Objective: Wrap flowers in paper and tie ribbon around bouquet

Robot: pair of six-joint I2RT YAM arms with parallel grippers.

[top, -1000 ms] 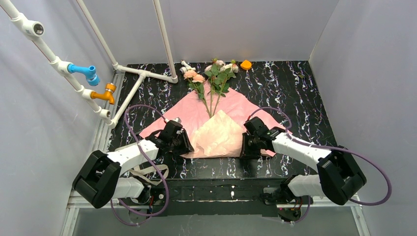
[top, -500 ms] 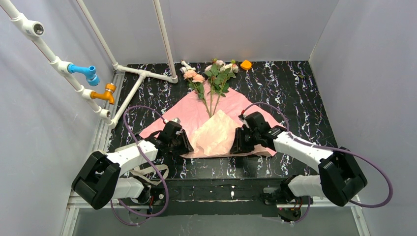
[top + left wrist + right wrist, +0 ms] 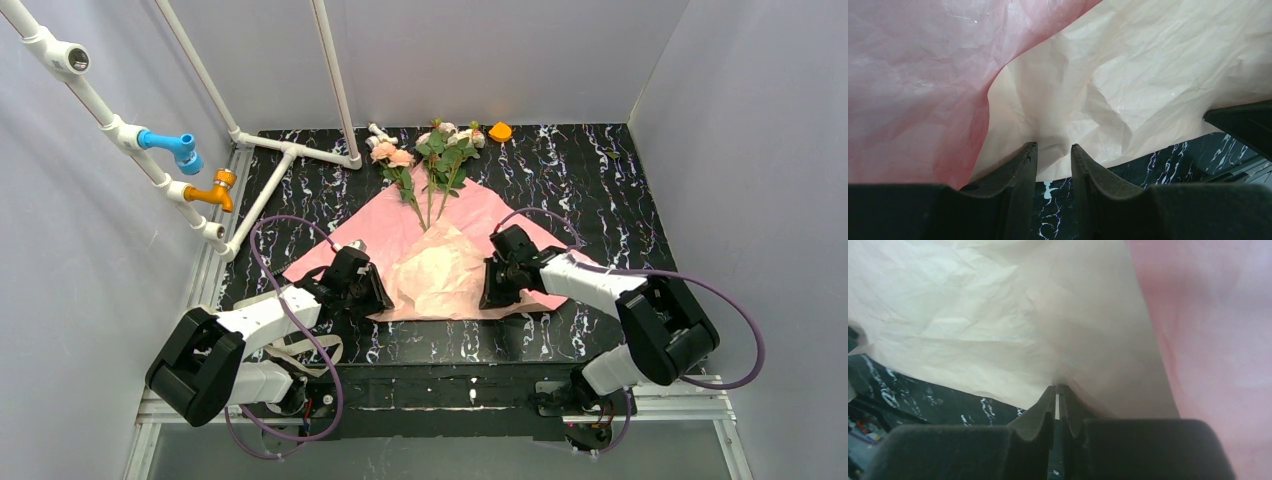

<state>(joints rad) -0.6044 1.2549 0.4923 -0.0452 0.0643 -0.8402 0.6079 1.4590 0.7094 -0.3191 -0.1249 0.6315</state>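
A table [image 3: 600, 180] carries the paper [image 3: 340, 250] spread across its middle, with the near corner folded back on top. The flowers [image 3: 435, 165] lie behind the fold, stems on the paper's far corner, blooms beyond it toward the back wall. The left gripper [image 3: 1053, 148] sits at the fold's left edge, the right gripper [image 3: 1056, 389] at its right edge. The ribbon [image 3: 300, 352] lies at the front, under the left arm.

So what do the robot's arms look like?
The left arm and right arm are white tubes with chunky black joints. The left end effector and right end effector are black, each with two tapering fingers. A purple cable loops along each arm.
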